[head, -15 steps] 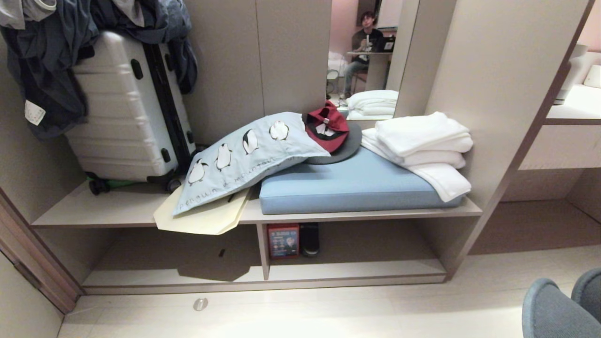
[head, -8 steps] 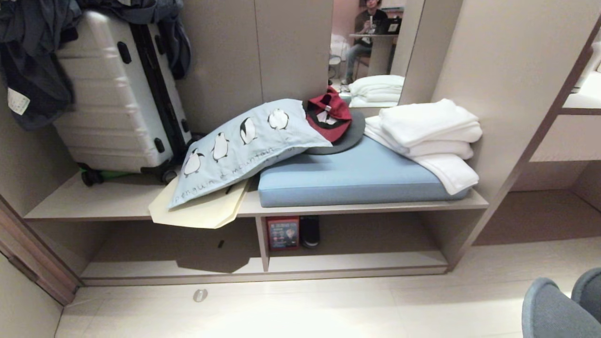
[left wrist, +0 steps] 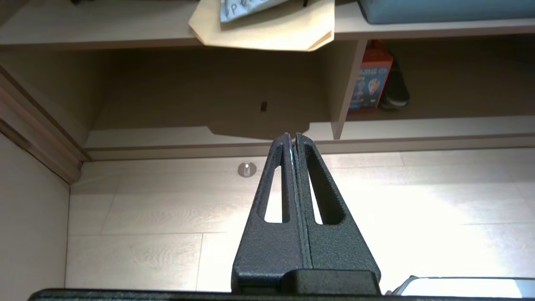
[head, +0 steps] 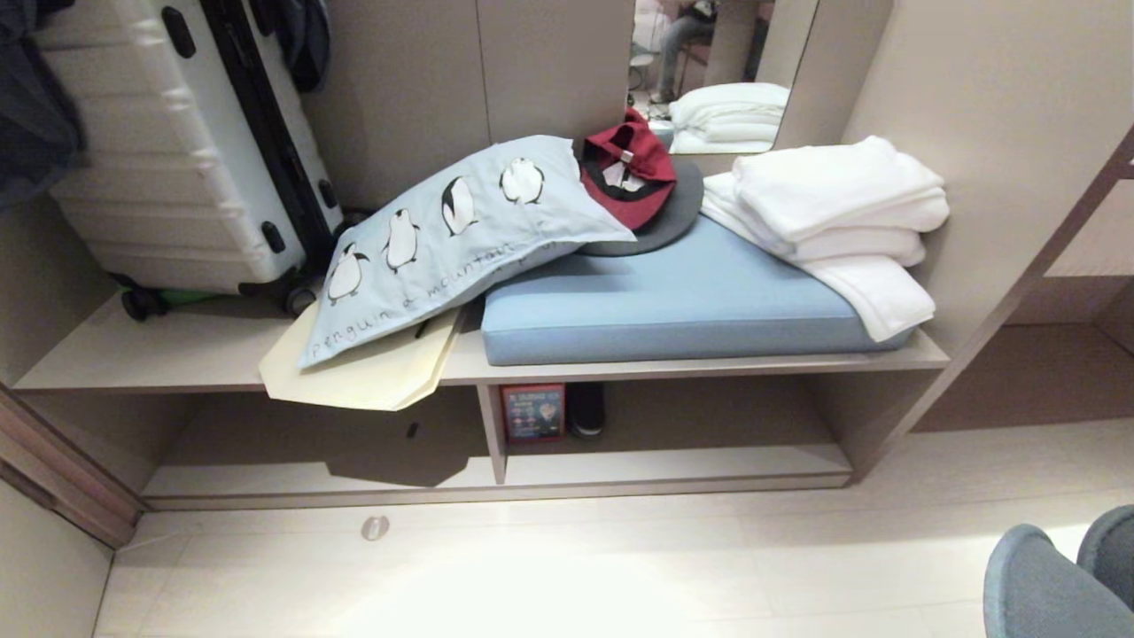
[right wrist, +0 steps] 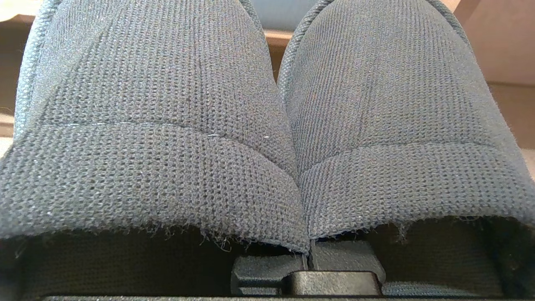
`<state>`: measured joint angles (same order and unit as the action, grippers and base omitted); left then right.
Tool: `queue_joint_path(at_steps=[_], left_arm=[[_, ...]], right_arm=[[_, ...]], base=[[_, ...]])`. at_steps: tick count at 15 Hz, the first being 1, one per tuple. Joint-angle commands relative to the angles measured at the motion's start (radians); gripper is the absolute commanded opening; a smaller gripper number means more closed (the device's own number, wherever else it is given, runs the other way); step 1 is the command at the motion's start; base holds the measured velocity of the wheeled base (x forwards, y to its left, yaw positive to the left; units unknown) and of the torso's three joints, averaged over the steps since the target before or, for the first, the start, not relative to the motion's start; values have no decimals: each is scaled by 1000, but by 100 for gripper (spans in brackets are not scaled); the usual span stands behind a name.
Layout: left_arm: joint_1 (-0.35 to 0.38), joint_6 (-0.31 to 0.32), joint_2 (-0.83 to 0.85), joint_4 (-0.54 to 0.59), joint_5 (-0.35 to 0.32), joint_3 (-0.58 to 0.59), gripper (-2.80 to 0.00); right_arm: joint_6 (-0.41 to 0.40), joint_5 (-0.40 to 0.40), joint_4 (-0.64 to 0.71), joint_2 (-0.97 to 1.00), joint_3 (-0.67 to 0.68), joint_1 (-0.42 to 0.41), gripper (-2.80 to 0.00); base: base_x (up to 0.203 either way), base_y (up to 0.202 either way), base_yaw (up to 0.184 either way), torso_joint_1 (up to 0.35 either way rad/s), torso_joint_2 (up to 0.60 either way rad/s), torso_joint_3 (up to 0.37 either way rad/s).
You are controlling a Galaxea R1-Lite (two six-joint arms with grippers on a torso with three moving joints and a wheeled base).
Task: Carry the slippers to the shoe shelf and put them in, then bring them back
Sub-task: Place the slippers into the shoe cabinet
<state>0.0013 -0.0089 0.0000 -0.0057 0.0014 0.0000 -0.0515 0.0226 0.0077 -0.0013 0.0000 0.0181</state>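
A: What do we see in front of us?

B: We see the shoe shelf (head: 673,465), low down by the floor (head: 567,567). A red box (head: 532,412) and one black shoe (head: 586,409) stand in it, next to the divider (head: 491,432).

A: And on top of it?

B: A blue cushion (head: 673,306) with white towels (head: 842,221) on its right end. A red cap (head: 627,173) sits at the back. A penguin pillow (head: 443,239) leans on the cushion, with a cream folder (head: 354,377) under it. A white suitcase (head: 168,151) stands on the left.

A: Where are the slippers (right wrist: 267,125)?

B: We have them! They sit side by side, touching, on our right gripper (right wrist: 309,255). Its two fingers are pressed together where the slippers meet. The slippers' toes peek into the bottom right corner of the head view.

A: And our left gripper (left wrist: 291,136)?

B: It holds nothing. Its fingers are pressed tight together, and it hangs over the pale floor in front of the shelf's left side.
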Motion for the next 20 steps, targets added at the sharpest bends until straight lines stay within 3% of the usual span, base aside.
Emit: queue_joint_path(at_steps=[1,20], left_arm=[[0,0,1,0,0,0,-280],[0,0,0,0,0,0,-280]], right_arm=[[-1,0,0,0,0,0,-280],[-1,0,0,0,0,0,-280]], base=[[0,0,0,-2,2,-203],[0,0,0,4,3,-198]])
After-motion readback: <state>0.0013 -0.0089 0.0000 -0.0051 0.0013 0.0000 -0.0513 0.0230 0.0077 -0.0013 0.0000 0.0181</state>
